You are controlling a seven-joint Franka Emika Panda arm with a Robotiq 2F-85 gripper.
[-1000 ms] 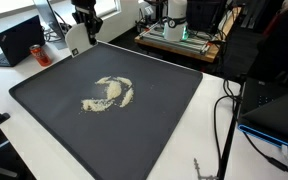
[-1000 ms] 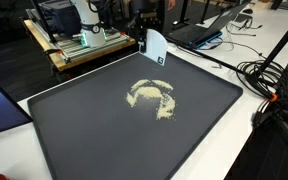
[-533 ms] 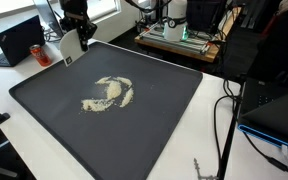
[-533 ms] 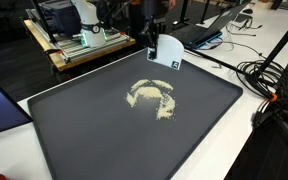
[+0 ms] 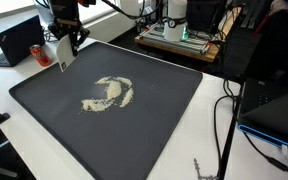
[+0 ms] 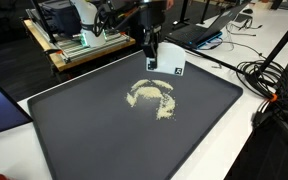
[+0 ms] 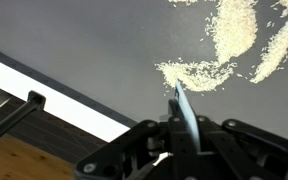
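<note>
At the upper left of an exterior view, the gripper (image 5: 64,38) hangs over a far corner of the dark tray (image 5: 154,125), its jaws fully shut on a white card (image 5: 62,54) that points downward. This tray contains only pale grains (image 5: 109,93), in a curled heap at its middle, apart from the card. A red can (image 5: 39,53) stands outside on the white table (image 5: 209,150); its content I cannot see

Near the top centre of an exterior view, the white card (image 6: 165,66) hangs just behind the pale grains (image 6: 154,97)

At the lower centre of the wrist view, the card (image 7: 181,105) shows edge-on, the nearest grains (image 7: 199,72) just beyond it. I think the thin card could twist or slip if pressed hard, and a tilted edge would scatter grains over the rim
</note>
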